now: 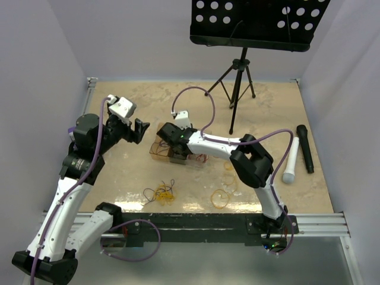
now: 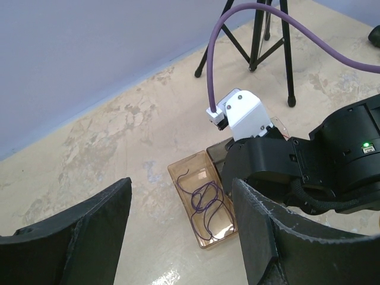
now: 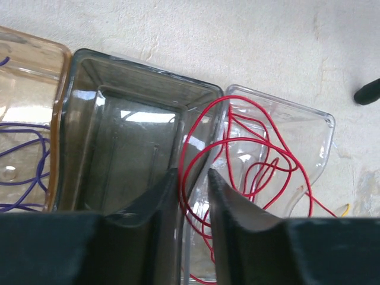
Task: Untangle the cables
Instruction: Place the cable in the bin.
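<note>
Right gripper (image 3: 192, 173) | red cable (image 3: 259, 155) loop between fingertips | in clear tray (image 3: 279, 102)

Red cable (image 3: 249, 157): thin, several loose overlapping loops, lying in the clear tray (image 3: 323, 127).
Purple cable (image 2: 205, 199): thin, loosely coiled, flat in the amber tray (image 2: 178, 172).
Tangle (image 1: 163, 192): yellow, orange and dark wires bunched together on the table (image 1: 119, 172), near its front edge.
Yellow loops (image 1: 221, 198): flat on the table, right of the tangle and apart from it.
</note>
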You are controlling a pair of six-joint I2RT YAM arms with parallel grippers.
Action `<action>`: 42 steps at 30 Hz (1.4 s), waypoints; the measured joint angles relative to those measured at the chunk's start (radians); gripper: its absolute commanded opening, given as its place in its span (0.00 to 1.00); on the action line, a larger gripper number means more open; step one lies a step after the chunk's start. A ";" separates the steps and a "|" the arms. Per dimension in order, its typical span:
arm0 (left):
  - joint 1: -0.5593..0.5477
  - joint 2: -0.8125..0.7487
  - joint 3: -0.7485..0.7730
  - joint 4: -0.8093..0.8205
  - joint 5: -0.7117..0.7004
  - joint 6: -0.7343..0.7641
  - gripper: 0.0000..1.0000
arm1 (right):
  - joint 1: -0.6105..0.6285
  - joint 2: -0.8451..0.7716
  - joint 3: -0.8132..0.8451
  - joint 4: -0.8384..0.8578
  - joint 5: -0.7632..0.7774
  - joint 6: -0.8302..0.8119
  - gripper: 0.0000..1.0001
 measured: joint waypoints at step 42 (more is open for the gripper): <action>0.000 -0.021 -0.002 0.006 -0.013 0.003 0.73 | -0.079 -0.221 -0.301 0.150 -0.160 0.024 0.00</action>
